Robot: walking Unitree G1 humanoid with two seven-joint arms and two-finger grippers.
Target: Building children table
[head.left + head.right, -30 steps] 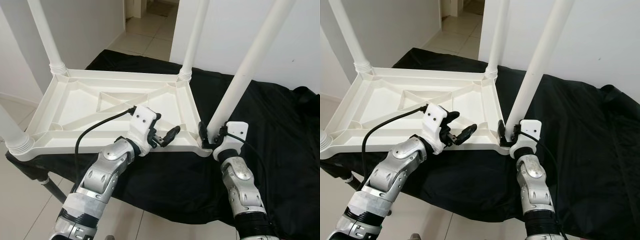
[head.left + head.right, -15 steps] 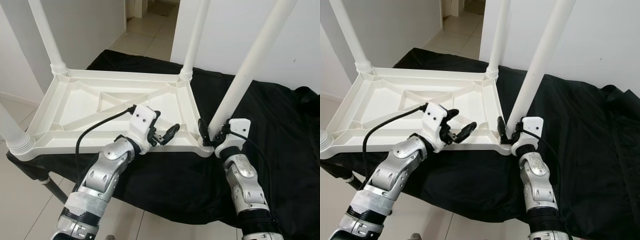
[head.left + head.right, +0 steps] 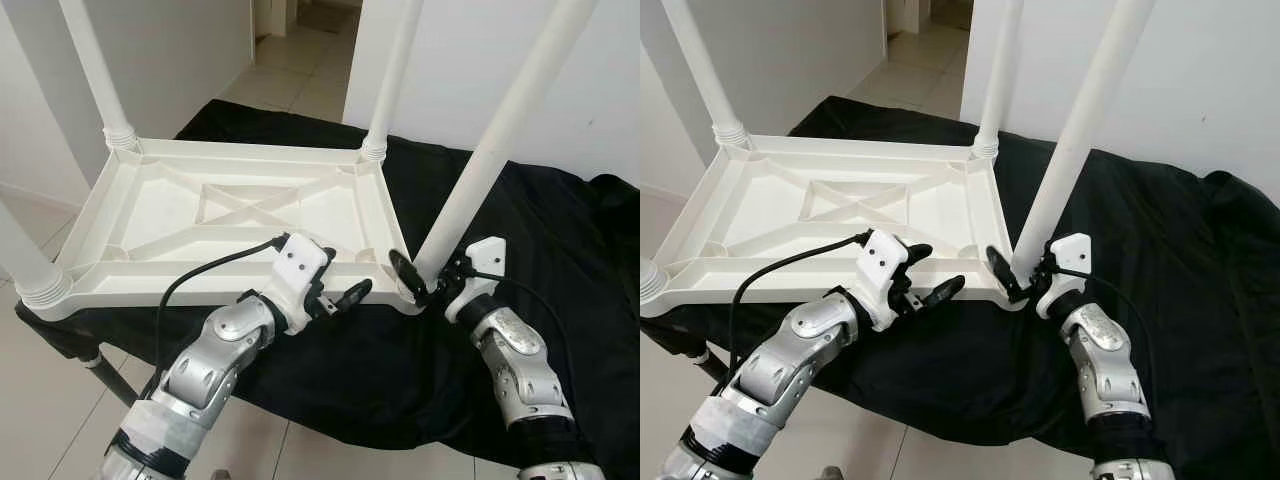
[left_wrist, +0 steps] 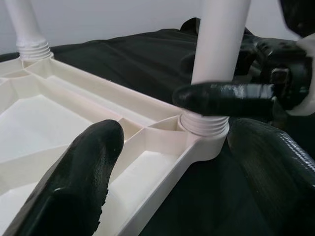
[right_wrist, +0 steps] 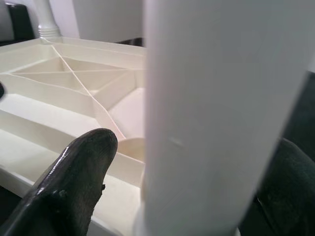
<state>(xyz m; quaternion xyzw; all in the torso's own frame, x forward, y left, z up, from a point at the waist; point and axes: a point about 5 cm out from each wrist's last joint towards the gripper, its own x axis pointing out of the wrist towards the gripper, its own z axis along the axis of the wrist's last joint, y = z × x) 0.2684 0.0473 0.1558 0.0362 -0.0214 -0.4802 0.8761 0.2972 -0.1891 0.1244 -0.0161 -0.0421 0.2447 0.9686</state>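
- White plastic table top (image 3: 190, 215) lies upside down on a worktop draped in black cloth (image 3: 560, 250), four legs pointing up
- Right hand (image 3: 1025, 283): fingers apart, straddling the base of the near-right leg (image 3: 500, 150) just above its socket at the top's corner
- Left hand (image 3: 340, 297): fingers apart, at the top's near edge, just beside that corner

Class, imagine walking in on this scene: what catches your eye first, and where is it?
The white table top lies upside down on a black cloth, its legs pointing up. At its near right corner the right gripper straddles the base of one leg, while the left gripper hovers open over the near edge.
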